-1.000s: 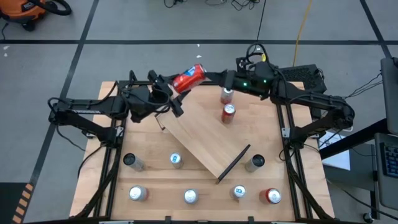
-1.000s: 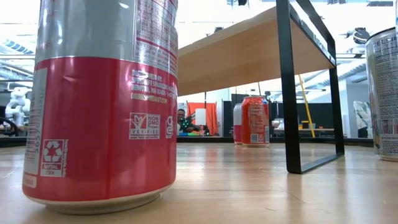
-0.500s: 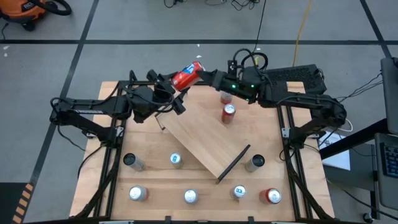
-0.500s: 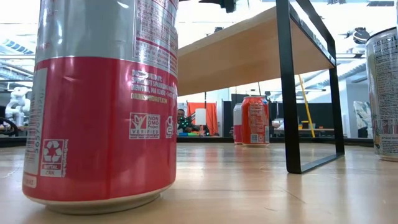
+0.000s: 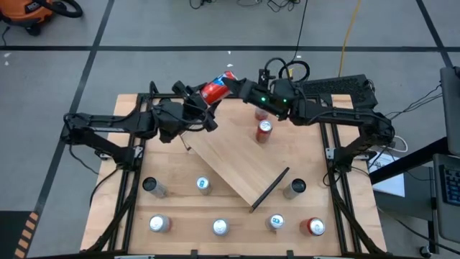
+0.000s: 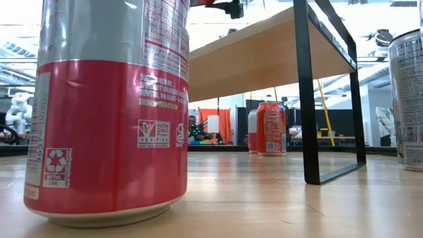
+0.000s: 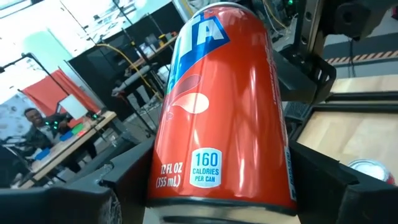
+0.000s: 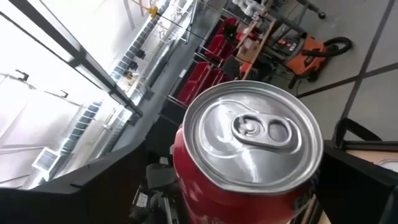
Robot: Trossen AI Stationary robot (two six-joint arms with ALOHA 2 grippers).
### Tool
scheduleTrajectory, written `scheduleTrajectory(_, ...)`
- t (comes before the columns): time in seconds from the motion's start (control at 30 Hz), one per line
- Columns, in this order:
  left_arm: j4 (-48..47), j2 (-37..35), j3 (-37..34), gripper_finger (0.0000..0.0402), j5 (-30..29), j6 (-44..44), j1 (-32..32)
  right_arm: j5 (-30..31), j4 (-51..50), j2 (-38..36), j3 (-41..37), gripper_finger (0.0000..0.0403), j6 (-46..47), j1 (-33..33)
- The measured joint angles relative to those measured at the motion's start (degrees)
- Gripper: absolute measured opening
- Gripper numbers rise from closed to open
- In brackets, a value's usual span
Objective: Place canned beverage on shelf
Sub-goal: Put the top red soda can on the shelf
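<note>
The wooden table stands on a grey floor crossed by dark lines, with an orange shop vacuum at the far left corner of the high view. The shelf, a light-wood board with black end rails, sits diagonally on the table. Two red cans stand by its far side, and a row of cans, among them a red-topped one, lines the near edge.

Above the shelf's far corner the left pincer grips the lower part of a tilted red beverage can, its fingers closed on the can's sides. The right pincer is at the can's top end, its fingers spread wide on either side of the lid; whether they touch the can I cannot tell.

The low view shows a big red-and-silver can close up, and beyond the table a bright room with an orange panel and a seated person.
</note>
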Motion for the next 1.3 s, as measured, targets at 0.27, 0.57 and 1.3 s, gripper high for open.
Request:
scheduleTrajectory(0.27,1.61,0.40,0.00,0.0291,-0.50,0.23,0.00,-0.24,-0.25,-0.07,0.00,0.0392,0.07,-0.63)
scheduleTrajectory(0.57,1.56,0.51,-0.04,0.0291,0.17,0.25,-0.02,2.58,-0.72,-0.07,0.04,0.0389,0.65,-0.78)
scheduleTrajectory(1.3,1.83,0.48,-0.07,0.0291,-1.01,0.07,0.04,-0.59,-1.96,-0.07,0.04,0.0352,1.11,-0.74)
